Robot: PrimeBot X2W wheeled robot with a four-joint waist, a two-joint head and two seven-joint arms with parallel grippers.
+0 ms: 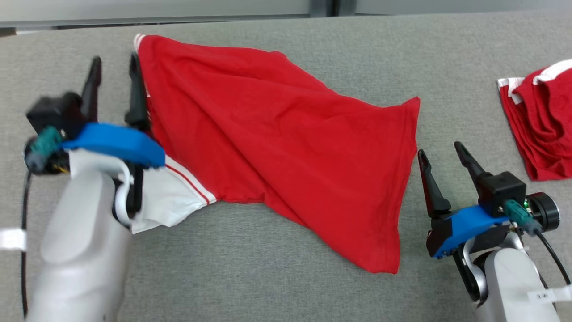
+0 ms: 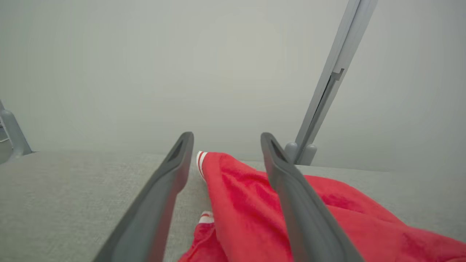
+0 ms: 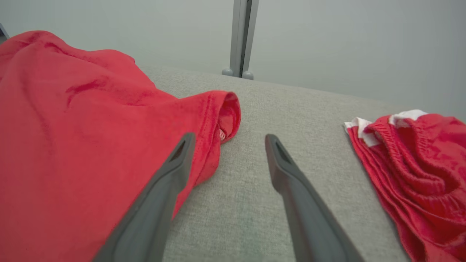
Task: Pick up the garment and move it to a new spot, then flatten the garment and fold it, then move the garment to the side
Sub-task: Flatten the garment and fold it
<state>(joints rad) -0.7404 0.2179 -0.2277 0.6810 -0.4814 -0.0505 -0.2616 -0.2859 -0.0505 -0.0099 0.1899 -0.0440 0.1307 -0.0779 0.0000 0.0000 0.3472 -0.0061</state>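
A red garment (image 1: pixel 277 147) with white striped trim lies spread and creased across the grey table (image 1: pixel 313 40), its hem toward the right. My left gripper (image 1: pixel 115 67) stands open at the garment's left edge, nothing held between its fingers; in the left wrist view the red cloth (image 2: pixel 240 196) lies under and beyond the open left gripper (image 2: pixel 226 140). My right gripper (image 1: pixel 442 150) is open just right of the hem, over bare table. In the right wrist view the hem corner (image 3: pixel 222 116) lies by the right gripper (image 3: pixel 229 140), the left finger over the cloth edge.
A second red garment (image 1: pixel 543 120) with white trim sits bunched at the table's right edge, also seen as a red pile (image 3: pixel 415 167). A grey post (image 3: pixel 242 36) stands behind the table's far edge against a pale wall.
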